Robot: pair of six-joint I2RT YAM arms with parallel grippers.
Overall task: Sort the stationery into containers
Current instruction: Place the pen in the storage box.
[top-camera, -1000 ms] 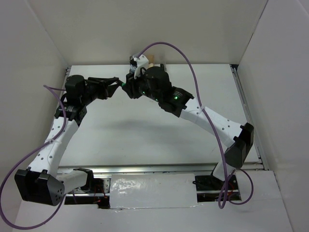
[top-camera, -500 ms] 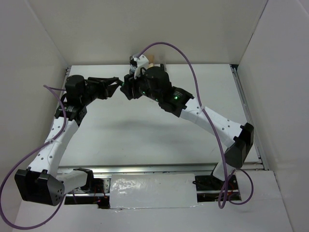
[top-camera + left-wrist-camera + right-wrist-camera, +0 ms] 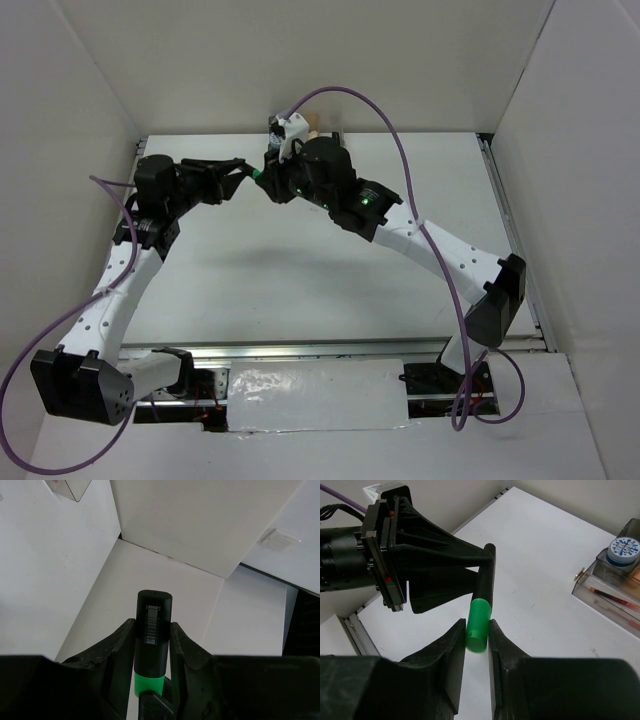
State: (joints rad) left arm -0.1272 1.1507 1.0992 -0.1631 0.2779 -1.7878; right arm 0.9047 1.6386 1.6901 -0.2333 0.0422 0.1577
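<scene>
One item in hand: green-ended highlighter (image 3: 482,597), black body, barcode label near the black end.
Location of item: held up off the worktop (image 3: 300,285), between the two arms, toward the far edge and a little left of centre in the top view.
Left gripper (image 3: 152,630): clamped on the black body, one finger pressed to each side; black end projecting past the fingers, highlighter crosswise to them.
Right gripper (image 3: 476,627): closed on the green end, fingers touching it on both sides.
Arms: both reaching to the far middle of the worktop, grippers meeting tip to tip.
Container: clear plastic organiser (image 3: 585,582), standing on the worktop, well apart from the highlighter and to its right in the right wrist view.
Front tray contents: thin red pens (image 3: 607,596), lying along the tray.
Rear of container: round blue-grey tin (image 3: 625,549), patterned lid uppermost, at the top of a taller compartment; whether in it or on it cannot be told.
Top-view note: organiser mostly hidden behind the right wrist.
</scene>
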